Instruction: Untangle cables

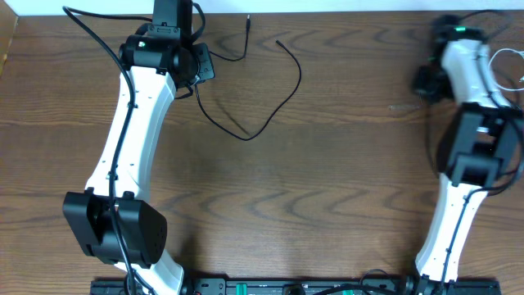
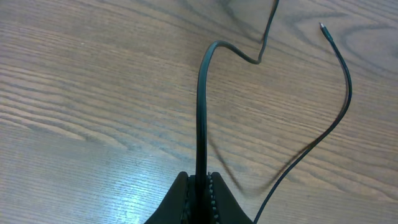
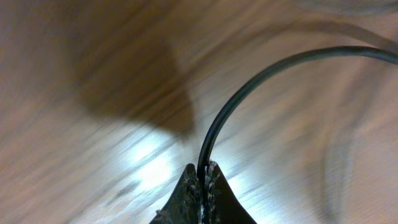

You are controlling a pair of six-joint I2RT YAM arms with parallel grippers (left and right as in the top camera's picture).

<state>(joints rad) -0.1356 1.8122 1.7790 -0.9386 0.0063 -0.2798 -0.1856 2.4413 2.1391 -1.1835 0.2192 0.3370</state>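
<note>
Robotics laboratory bench. A left arm (image 1: 131, 131) and a right arm (image 1: 458, 221), both white and black, rise from a black mounting rail (image 1: 246, 287) at the near edge of a wood-grain table (image 1: 344, 205).

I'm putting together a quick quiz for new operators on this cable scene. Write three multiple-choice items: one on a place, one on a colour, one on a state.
1. Where does the white cable lie in the overhead view?
A) far right
B) centre
C) far left

2. What colour is the cable in the left end effector?
A) white
B) black
C) red

3. How is the left end effector?
A) wide open
B) shut on the cable
C) shut on nothing

Answers:
1 A, its thin loops show at the right edge.
2 B, the left wrist view shows it plainly black.
3 B, the cable rises from between the closed jaws.
</note>
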